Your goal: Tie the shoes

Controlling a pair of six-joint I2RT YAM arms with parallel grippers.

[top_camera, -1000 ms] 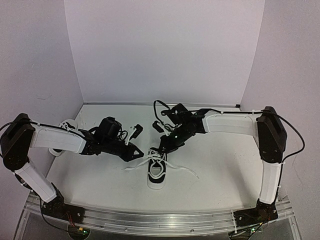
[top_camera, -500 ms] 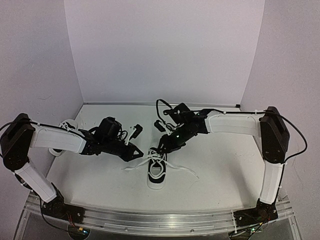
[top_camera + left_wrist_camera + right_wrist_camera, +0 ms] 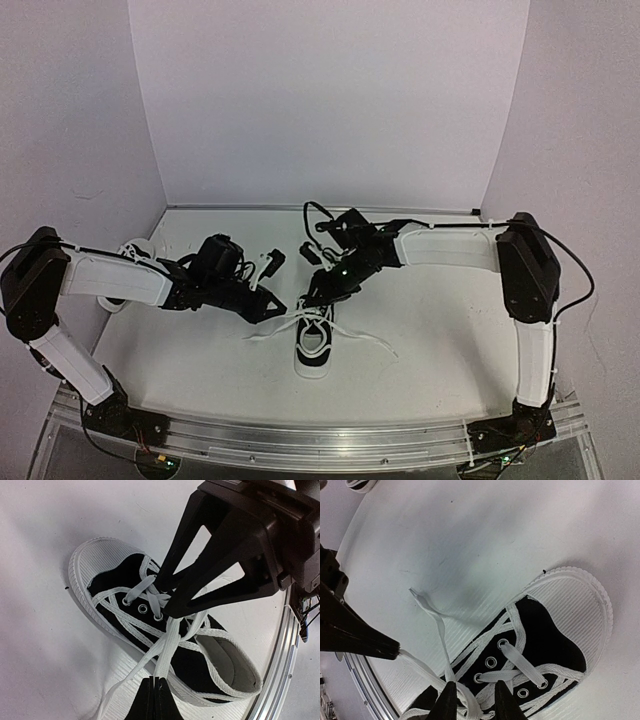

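One black-and-white shoe point(image 3: 314, 352) lies at the table's middle, laces undone; it also shows in the left wrist view point(image 3: 117, 575) and the right wrist view point(image 3: 555, 645). My left gripper point(image 3: 279, 308) is shut on a white lace point(image 3: 169, 645) pulled out to the shoe's left; its fingertips point(image 3: 154, 692) pinch the lace, and its tip point(image 3: 387, 651) shows holding it. My right gripper point(image 3: 312, 298) is open, its fingers point(image 3: 449, 702) low over the eyelets with a lace strand between them. The second shoe point(image 3: 135, 250) lies at the far left, mostly hidden behind my left arm.
A loose lace end point(image 3: 375, 343) trails to the shoe's right, another point(image 3: 258, 336) to its left. White walls close in the back and both sides. A metal rail point(image 3: 320, 435) runs along the near edge.
My right gripper has shifted a little left and closer over the shoe's laces. My left gripper has stayed put, still holding its lace.
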